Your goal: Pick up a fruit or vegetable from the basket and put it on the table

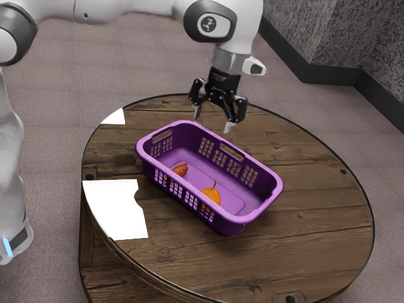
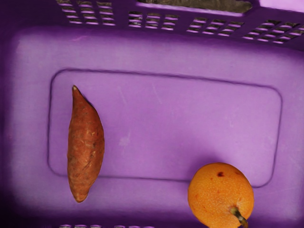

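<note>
My gripper [image 1: 213, 120] hangs above the far rim of the purple basket [image 1: 252, 216] in the exterior view, its two fingers spread apart with nothing between them. Inside, on the basket's floor, lie a reddish-brown sweet potato [image 1: 181, 170] and a round orange fruit with a stem [image 1: 211, 195]. The wrist view looks down into the basket [image 2: 166, 128], where the long, pointed sweet potato [image 2: 86, 145] and the orange fruit [image 2: 220, 194] lie well apart. The fruit's lower edge is cut off there.
The basket stands on a round wooden table [image 1: 303, 252]. Its raised walls surround both items. A white patch [image 1: 117, 208] lies at the table's edge toward the exterior view's left, and a smaller one [image 1: 116, 117] is farther back.
</note>
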You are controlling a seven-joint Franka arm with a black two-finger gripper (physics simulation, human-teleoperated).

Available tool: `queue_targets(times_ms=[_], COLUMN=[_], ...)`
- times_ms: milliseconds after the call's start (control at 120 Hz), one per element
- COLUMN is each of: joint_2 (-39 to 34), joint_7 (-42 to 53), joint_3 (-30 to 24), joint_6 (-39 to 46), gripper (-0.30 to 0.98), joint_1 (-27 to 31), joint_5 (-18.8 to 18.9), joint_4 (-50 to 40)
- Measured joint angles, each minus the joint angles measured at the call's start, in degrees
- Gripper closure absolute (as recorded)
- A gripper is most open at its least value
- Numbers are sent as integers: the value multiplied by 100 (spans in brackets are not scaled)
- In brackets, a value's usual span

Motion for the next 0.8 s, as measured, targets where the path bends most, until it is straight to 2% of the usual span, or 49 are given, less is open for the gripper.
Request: queue_targets(times_ms=[150,233,333,667,800], joint_2=[-188,-461,-601,-288,-380], joint_7=[-340,-517,-776,-1555,-1773], joint_3=[135,139,122,119,112], joint_6=[16,241,441,449,665], gripper=[0,0,0,0,0], joint_1=[-58,-64,-71,-74,-80], joint_5=[-4,-5,25,221,246], joint_4=[-270,-723,-860,-662,-1020])
